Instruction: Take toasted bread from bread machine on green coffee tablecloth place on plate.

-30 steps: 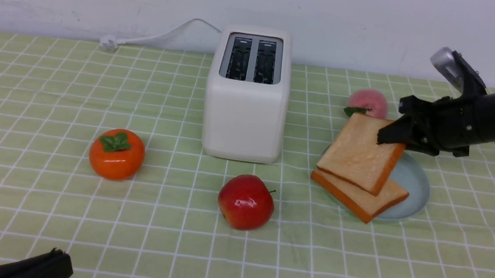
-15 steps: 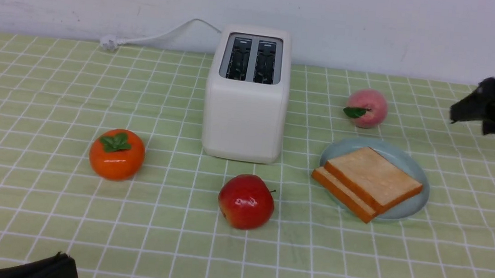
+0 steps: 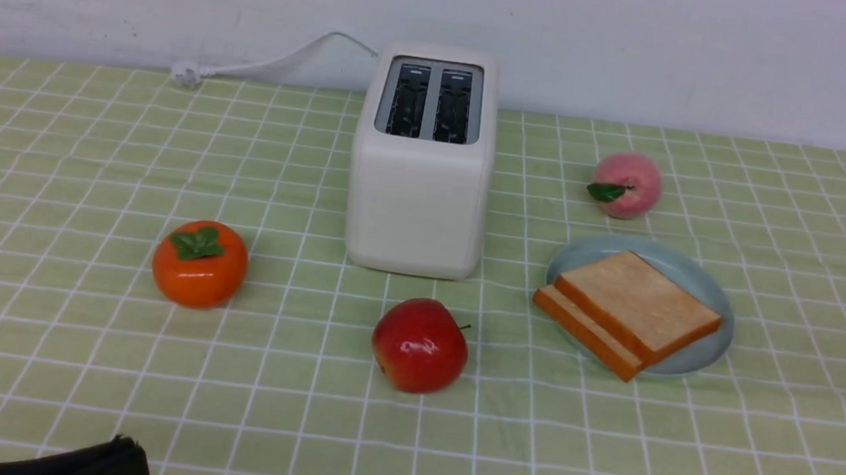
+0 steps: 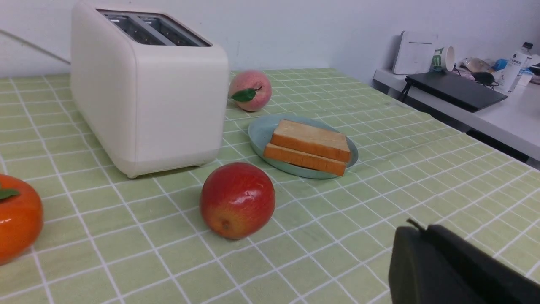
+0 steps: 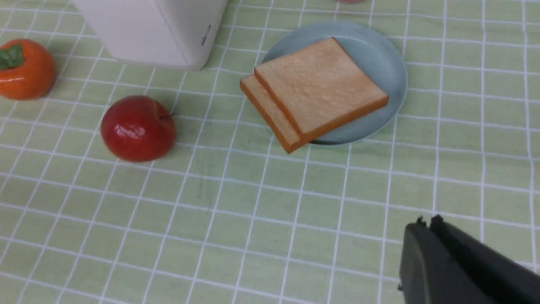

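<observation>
We've got the toasted bread [image 5: 320, 88] on the plate [image 5: 379, 55], ahead of our closed, empty right gripper [image 5: 426, 221]; the left gripper [image 4: 415, 228] is closed too, probably farther off.

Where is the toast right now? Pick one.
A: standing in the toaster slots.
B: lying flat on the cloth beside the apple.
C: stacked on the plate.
C: both slices of toast lie stacked on the plate, and the slots of the toaster are empty.
</observation>
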Controlling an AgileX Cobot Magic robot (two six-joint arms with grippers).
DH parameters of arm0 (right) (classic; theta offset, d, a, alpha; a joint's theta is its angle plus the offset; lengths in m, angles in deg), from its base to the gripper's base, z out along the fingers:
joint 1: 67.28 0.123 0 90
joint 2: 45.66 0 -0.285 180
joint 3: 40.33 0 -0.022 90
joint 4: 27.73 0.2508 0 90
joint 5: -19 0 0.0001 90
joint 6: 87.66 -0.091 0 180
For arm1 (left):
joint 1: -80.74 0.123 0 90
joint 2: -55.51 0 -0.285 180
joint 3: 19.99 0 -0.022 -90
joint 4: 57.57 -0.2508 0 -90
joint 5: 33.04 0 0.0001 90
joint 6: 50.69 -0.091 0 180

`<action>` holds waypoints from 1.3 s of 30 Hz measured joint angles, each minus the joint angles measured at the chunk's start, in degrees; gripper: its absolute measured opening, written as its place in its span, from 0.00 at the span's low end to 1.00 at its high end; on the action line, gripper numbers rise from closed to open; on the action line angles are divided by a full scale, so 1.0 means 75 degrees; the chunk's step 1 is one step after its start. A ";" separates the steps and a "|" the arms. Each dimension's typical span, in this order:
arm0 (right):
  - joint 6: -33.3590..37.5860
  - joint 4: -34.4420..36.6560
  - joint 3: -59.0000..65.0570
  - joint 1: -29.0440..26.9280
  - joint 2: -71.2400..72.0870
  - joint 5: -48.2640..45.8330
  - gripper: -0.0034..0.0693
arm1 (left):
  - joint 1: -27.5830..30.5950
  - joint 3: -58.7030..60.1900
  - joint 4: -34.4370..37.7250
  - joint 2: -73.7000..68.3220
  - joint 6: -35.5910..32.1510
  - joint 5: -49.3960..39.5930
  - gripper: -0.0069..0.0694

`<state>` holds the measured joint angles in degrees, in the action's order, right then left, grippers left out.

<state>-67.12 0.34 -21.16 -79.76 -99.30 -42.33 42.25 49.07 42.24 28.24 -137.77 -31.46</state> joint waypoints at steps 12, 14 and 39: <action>-0.0184 -0.0023 0.2449 0.2197 0.2887 0.2093 0.05 | 0.0000 0.0000 -0.0007 0.0000 0.0000 0.0000 0.10; -0.0184 -0.0023 0.2536 0.2363 0.2889 0.2238 0.05 | 0.0000 0.0000 -0.0007 0.0000 0.0000 0.0000 0.10; -0.1727 -0.3098 0.6408 0.2679 0.5150 0.5670 0.02 | 0.0000 0.0000 -0.0007 0.0000 0.0000 0.0000 0.12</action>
<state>-80.07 -22.90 26.90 -59.66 -60.68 0.19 42.25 49.07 42.19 28.24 -137.77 -31.46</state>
